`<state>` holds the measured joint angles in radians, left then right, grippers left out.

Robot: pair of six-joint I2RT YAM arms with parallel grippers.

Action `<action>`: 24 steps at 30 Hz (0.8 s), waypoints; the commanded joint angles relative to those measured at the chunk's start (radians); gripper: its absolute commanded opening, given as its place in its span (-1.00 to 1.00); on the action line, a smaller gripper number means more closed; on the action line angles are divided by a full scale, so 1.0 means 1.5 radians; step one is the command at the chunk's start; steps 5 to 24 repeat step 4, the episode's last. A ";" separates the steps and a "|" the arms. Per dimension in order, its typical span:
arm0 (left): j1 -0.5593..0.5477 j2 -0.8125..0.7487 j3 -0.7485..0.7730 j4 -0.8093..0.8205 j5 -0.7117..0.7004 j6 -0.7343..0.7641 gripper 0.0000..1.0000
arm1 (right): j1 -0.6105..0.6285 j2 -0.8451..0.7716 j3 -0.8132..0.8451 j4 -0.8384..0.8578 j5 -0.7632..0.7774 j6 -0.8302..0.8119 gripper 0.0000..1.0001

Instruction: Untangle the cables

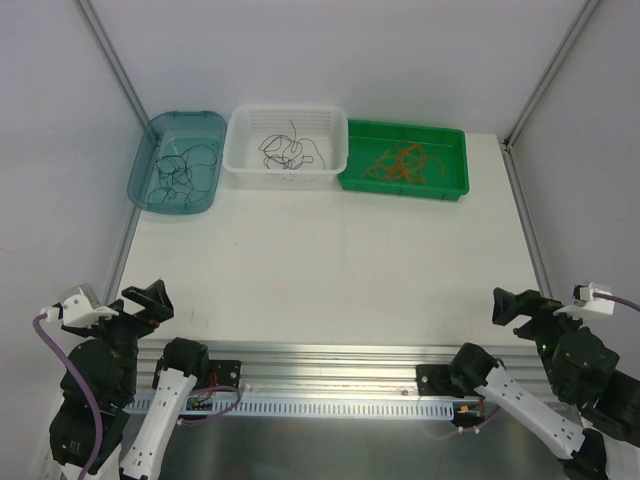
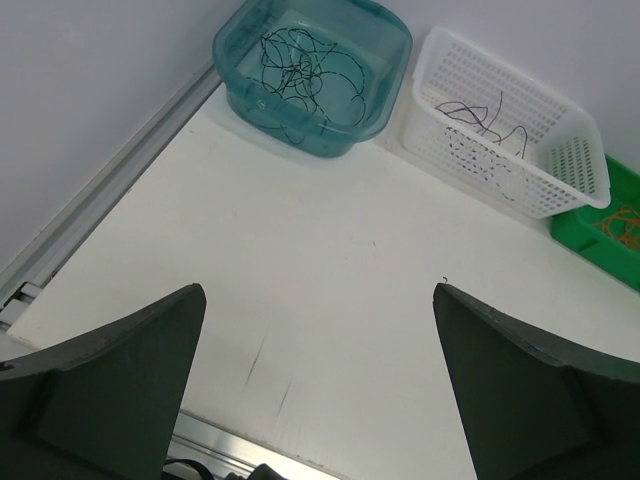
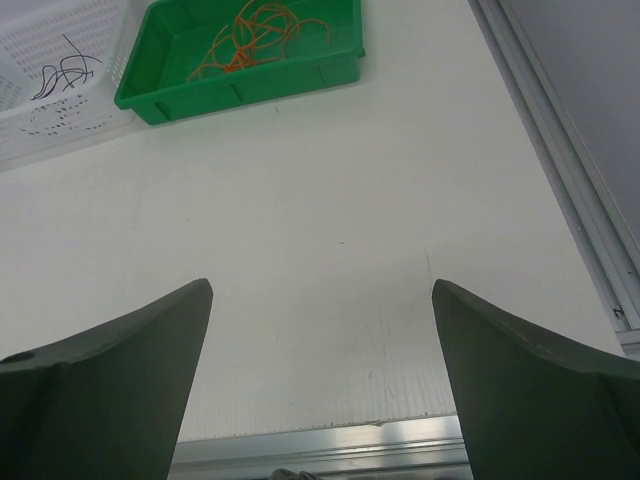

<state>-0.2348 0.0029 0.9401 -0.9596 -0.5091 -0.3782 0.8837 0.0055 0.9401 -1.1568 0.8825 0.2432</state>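
Far back on the counter, cables sit in bins; left gripper and right gripper are spread wide.

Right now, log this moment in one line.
left gripper open | right gripper open | cables in teal tub, white basket, green tray

The left arm and right arm pair black joints with white link shells; purple hoses leave white wrist cameras; fingers are dark wedges.
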 commanded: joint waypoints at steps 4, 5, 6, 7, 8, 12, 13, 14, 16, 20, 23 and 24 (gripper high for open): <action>-0.001 -0.111 0.010 0.005 -0.014 -0.005 0.98 | 0.005 -0.119 0.010 0.007 0.015 -0.009 0.93; -0.001 -0.111 0.010 0.005 -0.014 -0.005 0.98 | 0.005 -0.119 0.010 0.007 0.015 -0.009 0.93; -0.001 -0.111 0.010 0.005 -0.014 -0.005 0.98 | 0.005 -0.119 0.010 0.007 0.015 -0.009 0.93; -0.001 -0.111 0.010 0.005 -0.014 -0.005 0.98 | 0.005 -0.119 0.010 0.007 0.015 -0.009 0.93; -0.001 -0.111 0.010 0.005 -0.014 -0.005 0.98 | 0.005 -0.119 0.010 0.007 0.015 -0.009 0.93; -0.001 -0.111 0.010 0.005 -0.014 -0.005 0.98 | 0.005 -0.119 0.010 0.007 0.015 -0.009 0.93; -0.001 -0.111 0.010 0.005 -0.014 -0.005 0.98 | 0.005 -0.119 0.010 0.007 0.015 -0.009 0.93; -0.001 -0.111 0.010 0.005 -0.014 -0.005 0.98 | 0.005 -0.119 0.010 0.007 0.015 -0.009 0.93; -0.001 -0.111 0.010 0.005 -0.014 -0.005 0.98 | 0.005 -0.119 0.010 0.007 0.015 -0.009 0.93; -0.001 -0.111 0.010 0.005 -0.014 -0.005 0.98 | 0.005 -0.119 0.010 0.007 0.015 -0.009 0.93; -0.001 -0.111 0.010 0.005 -0.014 -0.005 0.98 | 0.005 -0.119 0.010 0.007 0.015 -0.009 0.93; -0.001 -0.111 0.010 0.005 -0.014 -0.005 0.98 | 0.005 -0.119 0.010 0.007 0.015 -0.009 0.93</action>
